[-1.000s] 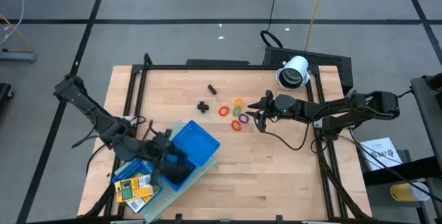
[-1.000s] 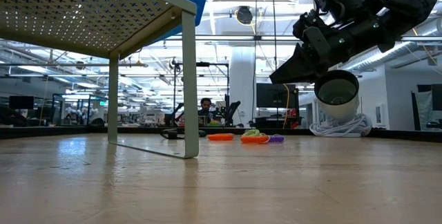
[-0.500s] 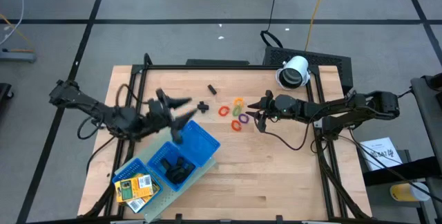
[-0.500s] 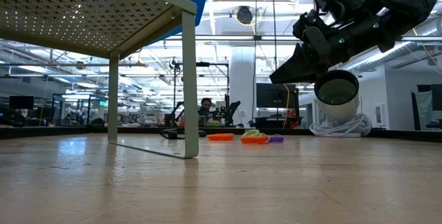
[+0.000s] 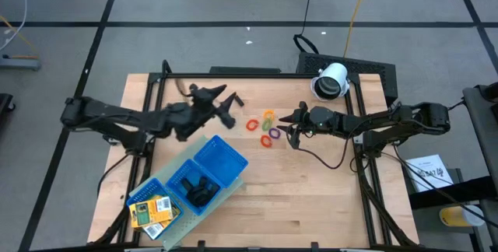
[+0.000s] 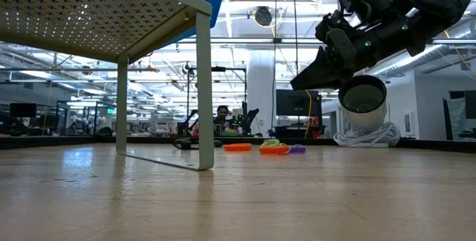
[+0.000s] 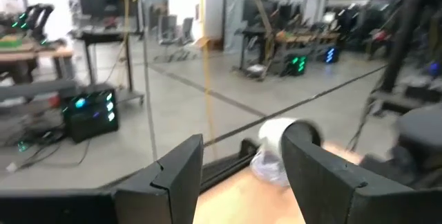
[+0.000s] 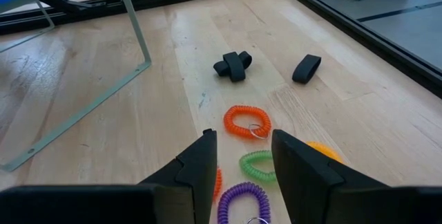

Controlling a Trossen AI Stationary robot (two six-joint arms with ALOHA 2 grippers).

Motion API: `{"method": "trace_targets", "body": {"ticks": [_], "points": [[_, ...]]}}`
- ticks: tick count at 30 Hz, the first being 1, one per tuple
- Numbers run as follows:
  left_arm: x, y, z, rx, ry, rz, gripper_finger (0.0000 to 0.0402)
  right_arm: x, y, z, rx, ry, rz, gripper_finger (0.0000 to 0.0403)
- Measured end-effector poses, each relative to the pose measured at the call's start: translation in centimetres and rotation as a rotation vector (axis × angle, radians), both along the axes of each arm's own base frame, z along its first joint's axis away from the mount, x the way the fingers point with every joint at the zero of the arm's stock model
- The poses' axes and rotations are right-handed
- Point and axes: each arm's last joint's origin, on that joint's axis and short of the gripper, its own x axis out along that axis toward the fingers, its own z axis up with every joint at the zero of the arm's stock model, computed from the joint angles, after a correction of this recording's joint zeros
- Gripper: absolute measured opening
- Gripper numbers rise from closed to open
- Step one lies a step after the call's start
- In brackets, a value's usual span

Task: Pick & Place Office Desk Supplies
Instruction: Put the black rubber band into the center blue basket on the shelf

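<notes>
The coiled rings sit in a cluster mid-table, two black clips just beside them, more black pieces and two yellow packs in the blue tray. The left gripper hangs over the clips, jaws apart and empty. The right gripper hovers beside the rings, jaws parted, empty

Pale wood grain is seen across the table. A blue meshed tray is spotted at seven o'clock, with yellow printed packs inside. Coiled rings are picked out in orange, green, purple and yellow. Black clip pieces are noted, and a white cylinder at one o'clock.
</notes>
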Motion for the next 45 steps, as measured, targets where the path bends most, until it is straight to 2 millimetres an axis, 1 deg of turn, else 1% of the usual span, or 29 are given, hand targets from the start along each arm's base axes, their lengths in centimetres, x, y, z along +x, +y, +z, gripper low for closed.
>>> {"method": "trace_targets", "body": {"ticks": [4,8,11,14,19,24,29,34,38,41,45], "points": [[1.5,1.8,-2.5,-0.058,0.082,0.045,0.0207,0.0,0.0,0.0,0.0,0.0,0.001,0.0128],[2.6,3.7,-5.4,-0.171,0.146,0.08,0.0207,0.0,0.0,0.0,-0.001,0.0,0.001,0.0128],[3.5,5.3,-7.6,-0.272,0.155,0.098,0.0207,0.0,0.0,0.0,-0.001,0.001,0.001,0.0128],[4.2,6.8,-9.4,-0.362,0.17,0.075,0.0207,0.0,0.0,0.0,-0.001,0.0,0.001,0.0128],[4.9,8.7,-12.3,-0.446,0.244,0.06,0.0207,0.0,0.0,0.0,-0.001,0.001,0.001,0.0128],[4.7,9.5,-14.9,-0.558,0.341,0.093,0.0207,0.0,0.0,0.0,-0.001,0.0,0.001,0.0128],[3.5,9.5,-16.6,-0.694,0.452,0.177,0.0207,0.0,0.0,0.0,-0.002,0.001,0.002,0.0128],[2.4,9.3,-17.3,-0.782,0.498,0.272,0.0207,0.0,0.0,0.0,-0.004,0.001,0.003,0.0128],[2.3,9.3,-17.5,-0.819,0.478,0.296,0.0207,0.0,0.0,0.0,-0.004,0.001,0.003,0.0128],[2.4,9.3,-17.7,-0.857,0.473,0.277,0.0207,0.0,0.0,0.0,-0.004,0.001,0.003,0.0128],[2.8,9.3,-18.8,-0.879,0.492,0.267,0.0207,0.0,0.0,0.0,-0.004,0.001,0.003,0.0128]]}}
